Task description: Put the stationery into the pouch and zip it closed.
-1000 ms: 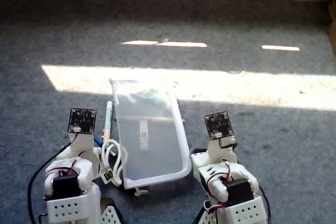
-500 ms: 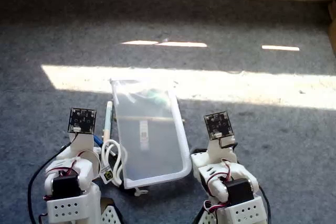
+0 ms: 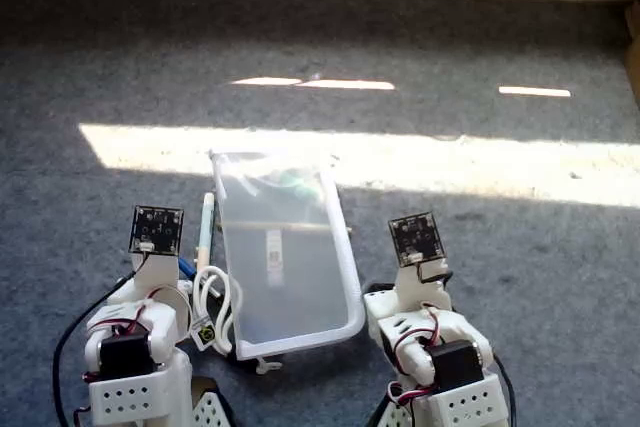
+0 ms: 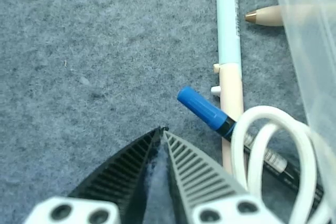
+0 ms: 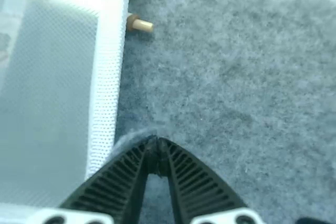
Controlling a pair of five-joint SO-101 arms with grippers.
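Nothing moved, one pouch (image 3: 300, 292), perhaps three pens (image 4: 229, 35)

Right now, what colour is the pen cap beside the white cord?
The plastic pen cap is bright blue; left wrist view.

tool (image 5: 156, 142): tips together over carpet (image 5: 236, 77) | pouch (image 5: 107, 77): just beside | pen tip (image 5: 139, 24): at pouch edge

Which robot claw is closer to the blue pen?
Left. The left gripper hangs just beside the blue pen, not touching it. The right gripper is on the other side of the pouch, by its white edge.
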